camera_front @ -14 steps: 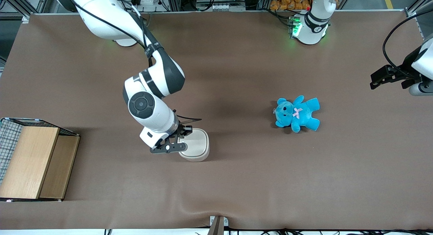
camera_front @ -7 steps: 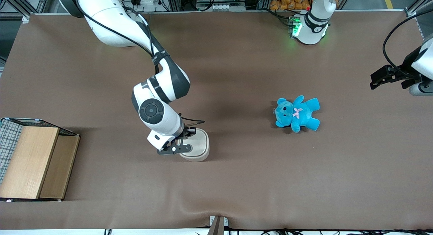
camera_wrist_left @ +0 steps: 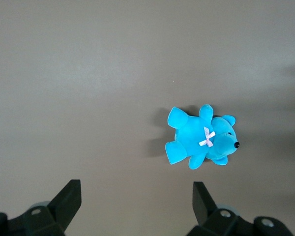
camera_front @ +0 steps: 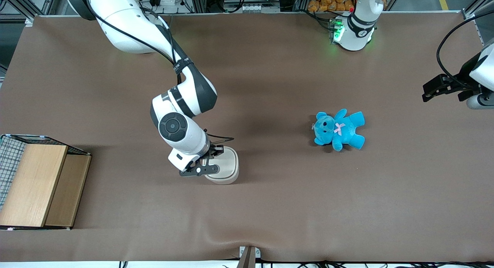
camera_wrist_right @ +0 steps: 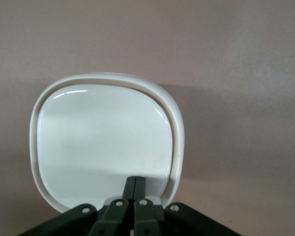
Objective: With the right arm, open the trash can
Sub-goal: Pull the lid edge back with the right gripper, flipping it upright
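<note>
Brown cloth covers the table (camera_front: 270, 206), with racks and cables along its edge farthest from the front camera. I see the gripper (camera_wrist_right: 135, 189) with its fingers (camera_wrist_right: 130, 187) pressed together, tips at the rim of the bin (camera_front: 225, 164); its lid (camera_wrist_right: 103, 140) lies flat and shut just ahead of them. Bare cloth rings the bin. Well apart from the fingers lie a blue bear (camera_front: 339, 129) toward the parked arm's end and a wooden box (camera_front: 36, 183) toward the working arm's.
</note>
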{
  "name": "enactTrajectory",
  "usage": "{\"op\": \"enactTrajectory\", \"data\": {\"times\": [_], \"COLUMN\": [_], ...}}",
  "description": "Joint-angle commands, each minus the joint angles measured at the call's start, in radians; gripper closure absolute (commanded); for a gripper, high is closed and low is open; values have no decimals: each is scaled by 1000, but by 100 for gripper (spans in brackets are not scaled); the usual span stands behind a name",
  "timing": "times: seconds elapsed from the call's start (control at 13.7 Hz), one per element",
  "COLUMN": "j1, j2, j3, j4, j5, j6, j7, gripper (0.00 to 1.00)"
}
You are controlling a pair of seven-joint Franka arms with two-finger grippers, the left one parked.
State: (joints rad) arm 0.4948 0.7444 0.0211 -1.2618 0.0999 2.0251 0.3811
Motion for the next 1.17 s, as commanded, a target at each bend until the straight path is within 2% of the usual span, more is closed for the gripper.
{"op": "enactTrajectory", "data": {"times": [0.0, 0.51, 0.8, 1.09], "j1": [10, -7, -113, -263], "j2": [-12, -174, -261, -371], "j3": [-7, -10, -12, -13], "j4": [33, 35, 25, -14], "j5": [-6, -3, -8, -16], "j6": [-6, -175, -308, -433], "j7": [9, 10, -13, -157], "gripper": [100, 100, 100, 100]}}
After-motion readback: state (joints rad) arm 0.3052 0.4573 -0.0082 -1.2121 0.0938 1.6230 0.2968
